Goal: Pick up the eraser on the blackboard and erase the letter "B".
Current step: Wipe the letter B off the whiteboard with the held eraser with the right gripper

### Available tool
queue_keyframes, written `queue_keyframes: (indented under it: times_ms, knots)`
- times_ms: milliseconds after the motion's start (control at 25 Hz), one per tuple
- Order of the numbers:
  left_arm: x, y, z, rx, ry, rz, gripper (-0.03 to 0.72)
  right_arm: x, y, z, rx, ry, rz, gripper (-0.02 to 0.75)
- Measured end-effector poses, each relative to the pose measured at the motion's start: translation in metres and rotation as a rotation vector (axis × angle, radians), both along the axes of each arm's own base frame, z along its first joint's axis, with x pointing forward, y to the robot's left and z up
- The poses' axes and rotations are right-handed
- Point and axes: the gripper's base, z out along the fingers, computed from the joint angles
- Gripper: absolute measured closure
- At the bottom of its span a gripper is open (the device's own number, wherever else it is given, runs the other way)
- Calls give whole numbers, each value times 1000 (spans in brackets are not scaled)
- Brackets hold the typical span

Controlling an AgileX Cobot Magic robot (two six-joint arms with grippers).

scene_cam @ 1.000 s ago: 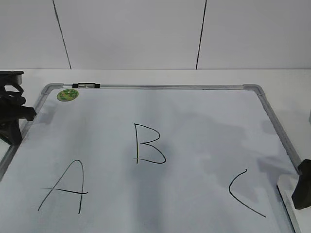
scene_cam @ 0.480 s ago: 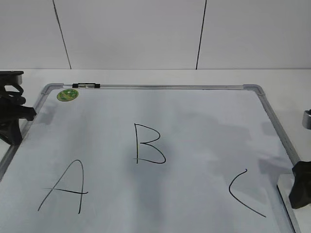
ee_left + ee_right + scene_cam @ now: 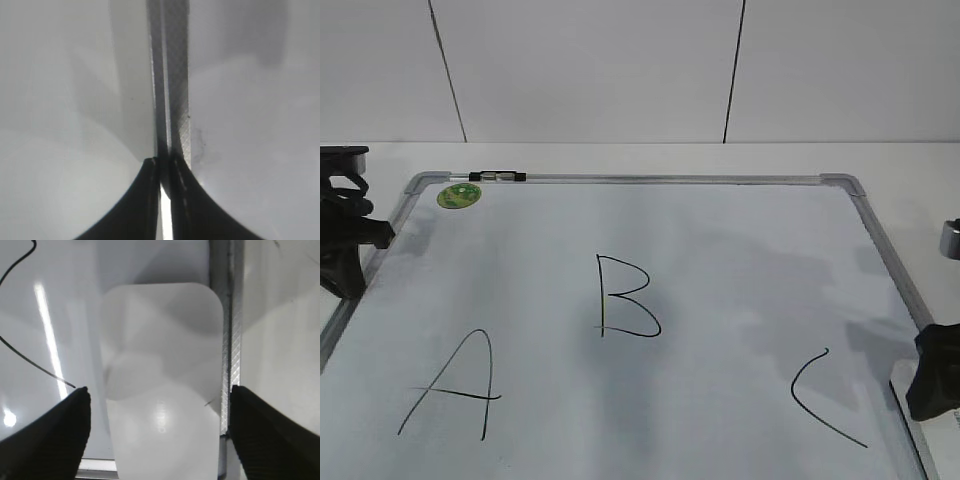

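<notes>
The blackboard (image 3: 720, 270) is a white board with a grey frame and a green sticker (image 3: 459, 195). It bears a black "A" (image 3: 450, 385), the letter "B" (image 3: 625, 296) in the middle and a "C" (image 3: 825, 398). The eraser (image 3: 162, 380), a white rounded block, lies by the board's right frame (image 3: 227, 340); in the exterior view only its edge (image 3: 900, 383) shows. My right gripper (image 3: 159, 402) is open, its fingers on either side of the eraser, not touching it. My left gripper (image 3: 164, 162) is shut and empty over the board's left frame (image 3: 175, 75).
A small black-and-clear marker (image 3: 498, 177) lies on the board's top frame. The white table (image 3: 910, 165) surrounds the board, with a white panelled wall behind. My right arm (image 3: 935, 385) sits at the board's right edge, my left arm (image 3: 342, 235) at its left edge.
My right gripper has moved slightly left over the eraser at the board's right edge. The left arm and the board have not moved.
</notes>
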Motion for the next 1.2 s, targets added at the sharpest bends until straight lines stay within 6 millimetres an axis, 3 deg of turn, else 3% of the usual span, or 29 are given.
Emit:
queue_keyframes:
  times_ms: [600,840,1200]
  knots:
    - [0,0,0,0,0,0,669,6,1,-21,-8,101,3,80]
    - [0,0,0,0,0,0,669,6,1,-21,-2,107,1,160]
    - [0,0,0,0,0,0,669,6,1,-21,-2,105,12,202]
